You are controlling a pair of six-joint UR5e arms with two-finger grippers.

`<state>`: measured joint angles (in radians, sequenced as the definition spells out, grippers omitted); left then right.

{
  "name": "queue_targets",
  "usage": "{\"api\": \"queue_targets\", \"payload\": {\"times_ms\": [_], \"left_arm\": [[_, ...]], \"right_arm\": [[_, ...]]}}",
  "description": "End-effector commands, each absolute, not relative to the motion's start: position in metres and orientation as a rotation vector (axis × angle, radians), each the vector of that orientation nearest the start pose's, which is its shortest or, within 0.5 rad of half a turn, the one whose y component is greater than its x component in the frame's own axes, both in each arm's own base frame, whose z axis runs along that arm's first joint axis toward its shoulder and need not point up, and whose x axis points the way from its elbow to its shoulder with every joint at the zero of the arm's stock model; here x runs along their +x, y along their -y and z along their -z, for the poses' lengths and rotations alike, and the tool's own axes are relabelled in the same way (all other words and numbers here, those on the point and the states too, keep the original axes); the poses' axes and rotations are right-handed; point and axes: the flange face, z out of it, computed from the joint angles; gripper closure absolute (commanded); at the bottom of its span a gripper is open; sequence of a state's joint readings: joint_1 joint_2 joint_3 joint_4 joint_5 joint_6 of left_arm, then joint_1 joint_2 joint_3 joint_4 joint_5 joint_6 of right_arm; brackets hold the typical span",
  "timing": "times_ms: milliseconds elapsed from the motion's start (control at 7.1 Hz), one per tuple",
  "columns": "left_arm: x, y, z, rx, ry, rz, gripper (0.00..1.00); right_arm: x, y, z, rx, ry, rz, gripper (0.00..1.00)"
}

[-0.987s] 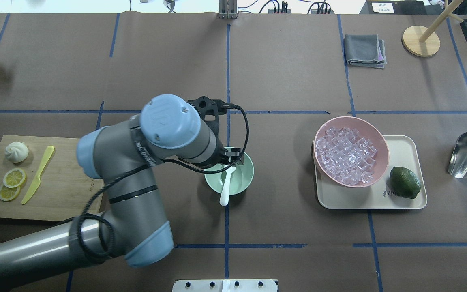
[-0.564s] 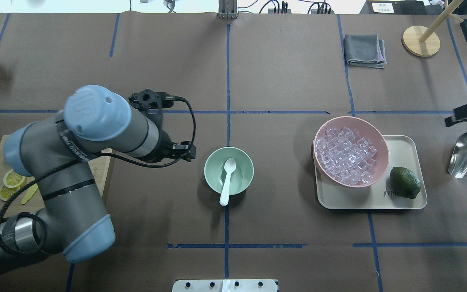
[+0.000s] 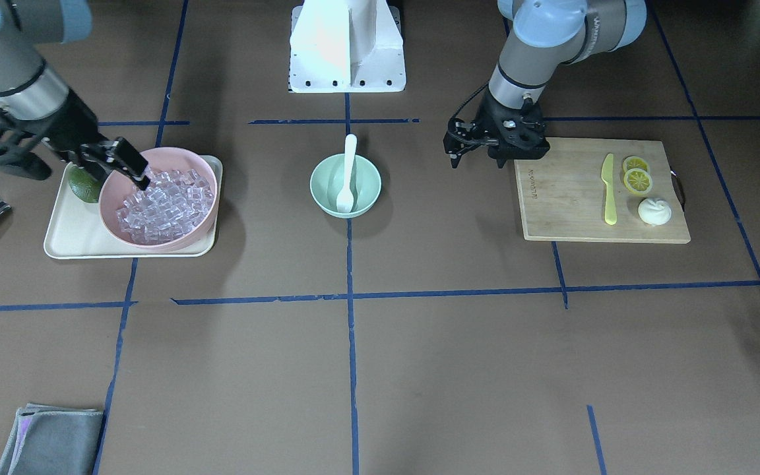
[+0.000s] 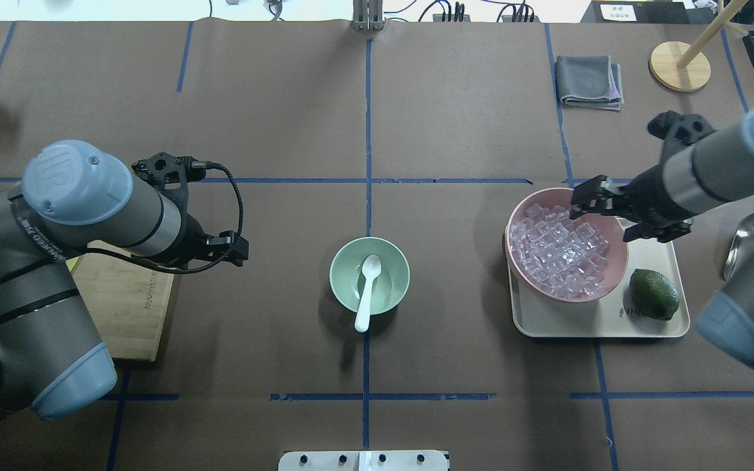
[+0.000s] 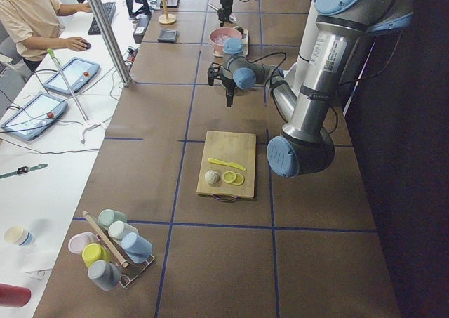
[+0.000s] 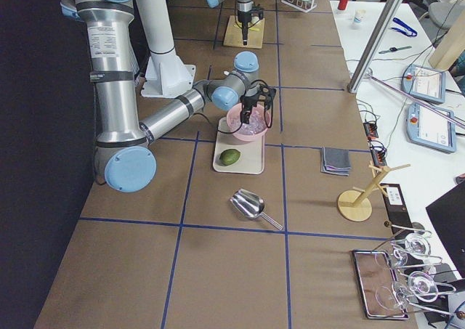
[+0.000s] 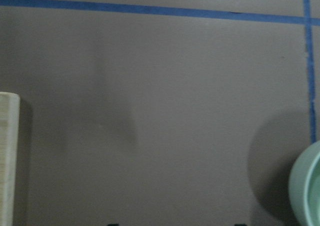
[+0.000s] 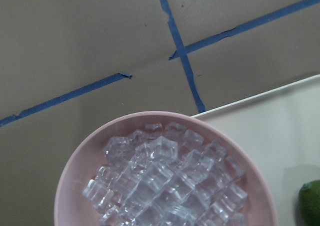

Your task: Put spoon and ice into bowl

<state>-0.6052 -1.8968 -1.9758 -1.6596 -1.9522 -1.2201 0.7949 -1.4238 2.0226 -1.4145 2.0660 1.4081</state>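
the spoon (image 4: 365, 294) already lies in the bowl (image 4: 343, 278), which sits at the centre of the overhead frame on the brown surface (image 4: 455, 118), right on a blue tape line. its oval head rests inside the bowl. its handle leans on the rim and sticks out past it toward the bottom of the frame. in the front-facing view the spoon (image 3: 348, 168) shows the handle crossing the upper rim of the bowl (image 3: 322, 179).

the ice (image 4: 557, 252) is not in that bowl. all of it is heaped in the pink bowl (image 4: 614, 265) at the right of the overhead frame. the pink bowl stands on the left part of a cream tray (image 4: 586, 322), with a dark green lime (image 4: 654, 294) just beside it.

the right jaws hang over the upper right rim of the pink bowl, above the ice. they are spread wide. the right wrist view looks down on the ice (image 8: 170, 181) and the pink bowl (image 8: 75, 176).

the left jaws hover over bare surface left of the bowl, well apart from it, just past the edge of the wooden cutting board (image 4: 122, 294). they are spread and hold nothing — in the left wrist view two dark tips sit far apart at the bottom edge, with a slice of the bowl (image 7: 306, 191) in the lower right corner.

in the front-facing view the board carries a yellow knife (image 3: 609, 188), two lemon slices (image 3: 636, 175) and a white bun (image 3: 654, 211). a steel scoop (image 6: 251, 204) lies on the surface beyond the tray.
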Motion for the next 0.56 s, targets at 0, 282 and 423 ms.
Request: {"api": "queue_targets", "payload": {"times_ms": [0,282,423], "left_arm": [[0.402,0.399,-0.3,0.051,-0.875,0.098,0.02],[0.402,0.4,-0.301,0.051,-0.872,0.099,0.01],[0.403,0.399,-0.3,0.049,-0.875,0.099,0.01]], "right_arm": [[-0.358,0.425,-0.319,-0.064,0.699,-0.448,0.04],[-0.364,0.421,-0.344,-0.085,0.653,-0.448,0.04],[-0.37,0.426,-0.358,-0.101,0.624,-0.458,0.04]]}}
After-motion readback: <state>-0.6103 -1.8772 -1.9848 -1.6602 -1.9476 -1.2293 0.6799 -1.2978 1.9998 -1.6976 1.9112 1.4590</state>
